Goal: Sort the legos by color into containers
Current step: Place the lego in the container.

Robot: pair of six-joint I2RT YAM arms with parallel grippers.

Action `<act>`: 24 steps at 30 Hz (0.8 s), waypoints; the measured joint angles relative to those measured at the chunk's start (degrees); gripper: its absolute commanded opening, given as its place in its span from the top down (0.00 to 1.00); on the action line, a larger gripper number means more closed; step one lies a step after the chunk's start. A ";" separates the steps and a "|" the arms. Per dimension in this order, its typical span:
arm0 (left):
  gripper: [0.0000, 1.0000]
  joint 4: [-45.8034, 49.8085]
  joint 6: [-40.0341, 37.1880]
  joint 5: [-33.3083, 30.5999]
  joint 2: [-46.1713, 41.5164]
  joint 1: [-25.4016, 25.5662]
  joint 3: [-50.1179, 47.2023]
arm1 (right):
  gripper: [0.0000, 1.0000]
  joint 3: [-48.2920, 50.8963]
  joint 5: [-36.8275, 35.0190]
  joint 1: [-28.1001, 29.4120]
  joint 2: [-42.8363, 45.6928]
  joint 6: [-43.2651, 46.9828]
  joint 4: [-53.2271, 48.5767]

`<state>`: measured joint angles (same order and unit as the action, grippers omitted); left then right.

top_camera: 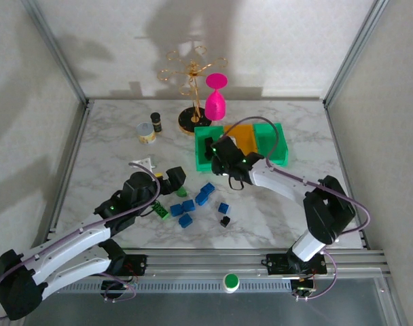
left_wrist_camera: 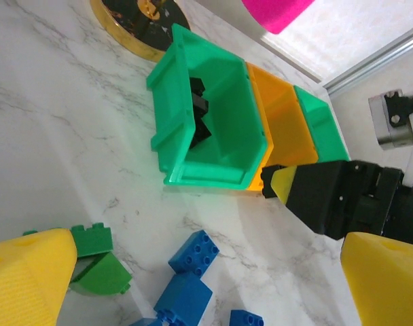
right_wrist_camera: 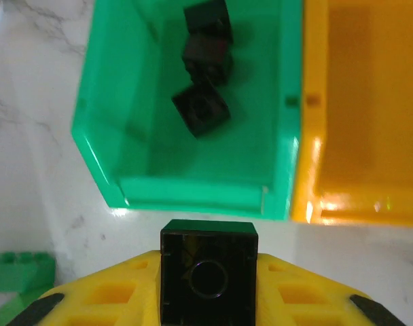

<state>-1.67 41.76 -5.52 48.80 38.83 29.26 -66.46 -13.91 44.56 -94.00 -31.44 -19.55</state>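
Pinching black lego (right_wrist_camera: 208, 261) with right gripper (right_wrist_camera: 208, 288) at bottom centre, below upper-left green bin (right_wrist_camera: 193, 191); holding left gripper (left_wrist_camera: 206, 275) spread wide.

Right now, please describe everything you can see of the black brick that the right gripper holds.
The black brick is small, glossy plastic, its visible face square with one raised-looking circle. It is held level between the yellow fingers of the right gripper, just outside the near wall of a green bin.
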 measured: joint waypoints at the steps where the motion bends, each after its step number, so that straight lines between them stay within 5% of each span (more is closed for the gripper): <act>1: 0.01 0.00 -0.15 0.15 0.00 -0.76 0.24 | 0.68 -1.73 0.02 -0.02 -1.44 0.39 0.15; 12: 0.00 0.00 -1.66 3.43 0.07 -8.70 0.66 | 0.67 -14.67 -1.09 -2.82 -14.71 3.21 1.11; 24: 0.00 -0.20 -2.64 4.96 2.05 -11.65 0.83 | 0.66 -23.96 -1.05 -4.35 -24.57 5.31 1.95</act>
<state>-1.87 39.11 -0.56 50.85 27.18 30.09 -90.41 -14.96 40.21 -118.56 -26.13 -17.61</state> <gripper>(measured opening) 0.996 0.337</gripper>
